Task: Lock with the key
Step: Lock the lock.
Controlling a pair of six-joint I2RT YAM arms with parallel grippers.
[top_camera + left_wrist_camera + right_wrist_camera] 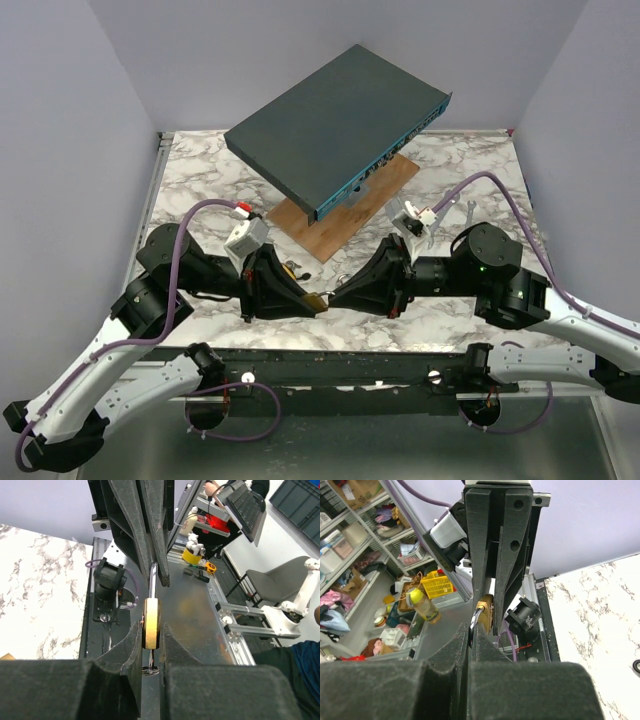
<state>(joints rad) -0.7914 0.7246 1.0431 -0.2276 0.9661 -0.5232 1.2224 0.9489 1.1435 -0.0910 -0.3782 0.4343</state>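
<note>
Gripping padlock (151,624) in left hand (150,636) | right hand (471,630) pinched together, seemingly on shackle (476,616) | brass likely rigid, slick, weighty; hold flat faces

I see my left gripper (150,636) clamping the brass padlock (150,622), its shackle (153,580) meeting the right gripper (158,578) at twelve o'clock.

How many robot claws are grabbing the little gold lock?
2. The left gripper pinches the padlock by its brass body, and the right gripper, facing it, pinches its shackle. No other claw is visible.
</note>
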